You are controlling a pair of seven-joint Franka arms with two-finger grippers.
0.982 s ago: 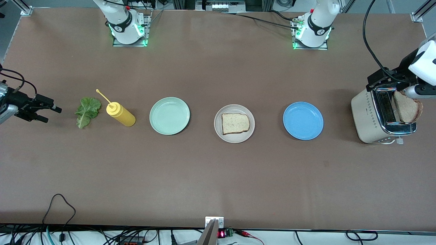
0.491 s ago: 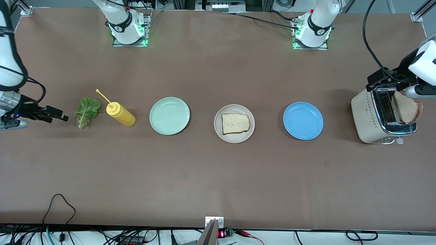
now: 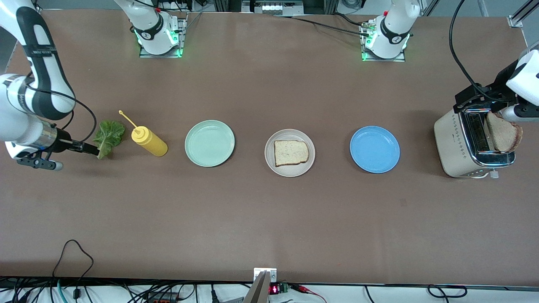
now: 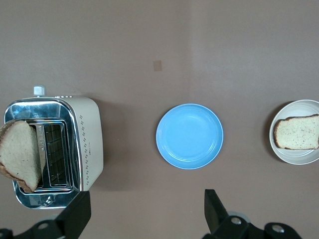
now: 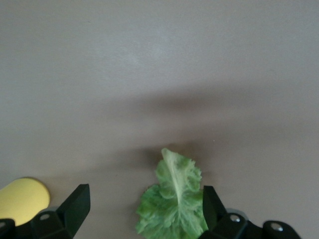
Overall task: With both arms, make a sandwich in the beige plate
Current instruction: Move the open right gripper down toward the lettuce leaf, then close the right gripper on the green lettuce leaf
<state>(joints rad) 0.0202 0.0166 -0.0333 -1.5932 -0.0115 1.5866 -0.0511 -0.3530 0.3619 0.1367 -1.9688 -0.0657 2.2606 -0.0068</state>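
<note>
The beige plate (image 3: pixel 289 168) lies mid-table with one bread slice (image 3: pixel 290 152) on it. A second bread slice (image 3: pixel 503 134) stands tilted in the toaster (image 3: pixel 457 145). The green lettuce leaf (image 3: pixel 108 135) lies flat on the table toward the right arm's end. My right gripper (image 3: pixel 89 148) is open and well above the leaf's stem end. In the right wrist view the leaf (image 5: pixel 174 204) lies between the open fingers, close to one finger (image 5: pixel 210 205). My left gripper (image 3: pixel 475 100) is open and empty above the toaster. The left wrist view shows the toaster (image 4: pixel 87 144) and its bread (image 4: pixel 20 155).
A yellow squeeze bottle (image 3: pixel 149 142) lies beside the lettuce. A mint green plate (image 3: pixel 209 143) and a blue plate (image 3: pixel 374 149) flank the beige plate. The toaster stands at the left arm's end of the table.
My right arm has swung in from the table's end toward the lettuce, and its gripper is now above the leaf's stem end. The left arm has not moved.
</note>
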